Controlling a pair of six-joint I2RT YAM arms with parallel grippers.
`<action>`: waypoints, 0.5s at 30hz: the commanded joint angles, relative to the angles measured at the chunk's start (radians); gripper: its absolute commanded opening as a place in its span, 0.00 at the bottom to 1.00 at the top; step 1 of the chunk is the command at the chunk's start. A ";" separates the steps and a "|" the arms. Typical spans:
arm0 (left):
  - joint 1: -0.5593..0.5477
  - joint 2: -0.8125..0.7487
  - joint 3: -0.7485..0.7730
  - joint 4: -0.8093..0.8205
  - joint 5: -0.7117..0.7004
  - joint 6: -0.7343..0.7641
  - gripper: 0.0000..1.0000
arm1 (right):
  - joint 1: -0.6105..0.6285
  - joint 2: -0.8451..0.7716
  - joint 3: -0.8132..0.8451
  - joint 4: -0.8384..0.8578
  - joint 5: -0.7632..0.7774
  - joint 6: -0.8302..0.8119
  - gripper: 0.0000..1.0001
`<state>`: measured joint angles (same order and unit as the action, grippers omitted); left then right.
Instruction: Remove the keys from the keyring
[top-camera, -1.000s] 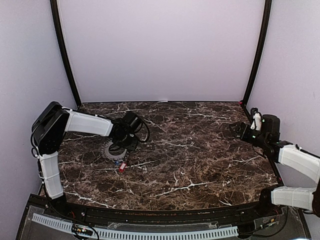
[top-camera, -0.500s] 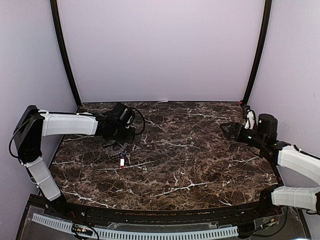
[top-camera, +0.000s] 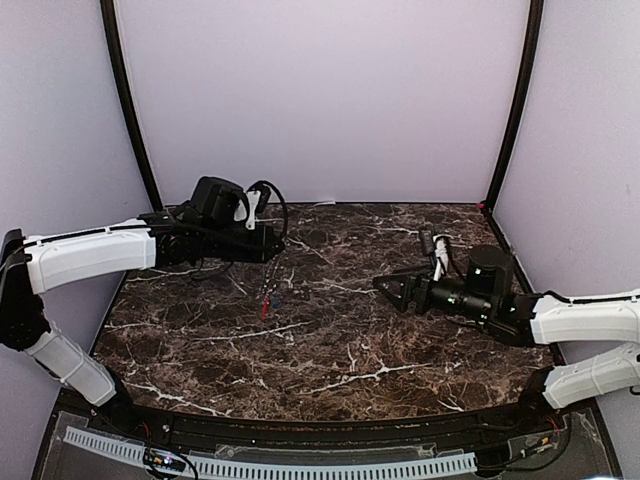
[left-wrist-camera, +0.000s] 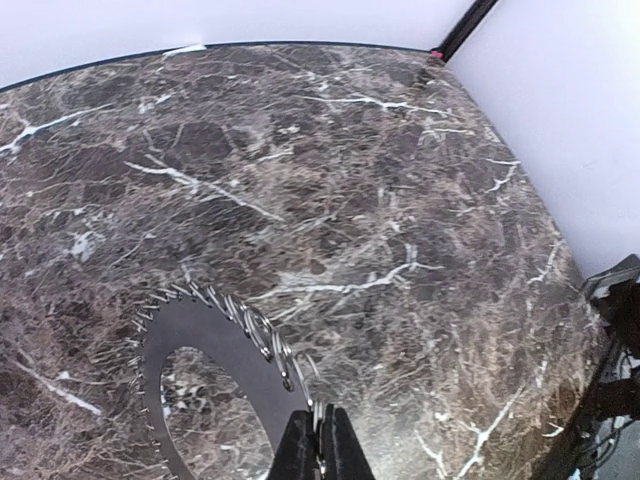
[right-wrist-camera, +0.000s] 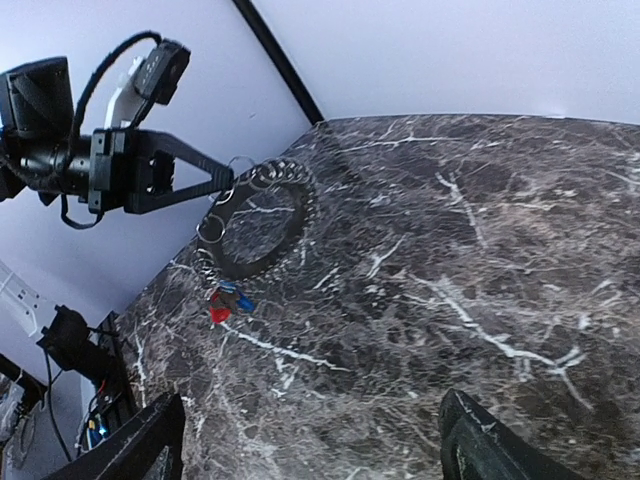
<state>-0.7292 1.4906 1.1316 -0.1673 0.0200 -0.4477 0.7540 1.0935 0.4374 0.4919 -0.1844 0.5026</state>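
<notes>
Lifted since a second ago, the keyring (right-wrist-camera: 262, 222) hangs above the desk (top-camera: 400, 350) from the left hand (top-camera: 272, 245), which pinches shut on its rim. The keys (right-wrist-camera: 226, 300), red and blue, dangle below it. The right hand (top-camera: 392, 290), moved to mid-desk, gapes wide, holding nothing.

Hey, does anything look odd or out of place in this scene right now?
The keyring is not lying flat: it hangs tilted in the air, pinched at its edge by the fingers of the left gripper, with the keys dangling below it. Nothing looks spilled or damaged.
</notes>
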 joint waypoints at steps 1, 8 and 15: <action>-0.028 -0.069 0.038 0.086 0.126 -0.012 0.00 | 0.122 0.094 0.090 0.123 0.035 -0.066 0.83; -0.055 -0.122 0.025 0.164 0.271 -0.034 0.00 | 0.275 0.197 0.151 0.234 0.026 -0.109 0.73; -0.083 -0.196 -0.058 0.313 0.443 -0.082 0.00 | 0.321 0.291 0.109 0.466 -0.078 -0.074 0.64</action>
<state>-0.7933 1.3689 1.1114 -0.0040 0.3286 -0.4957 1.0569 1.3407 0.5652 0.7559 -0.1928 0.4175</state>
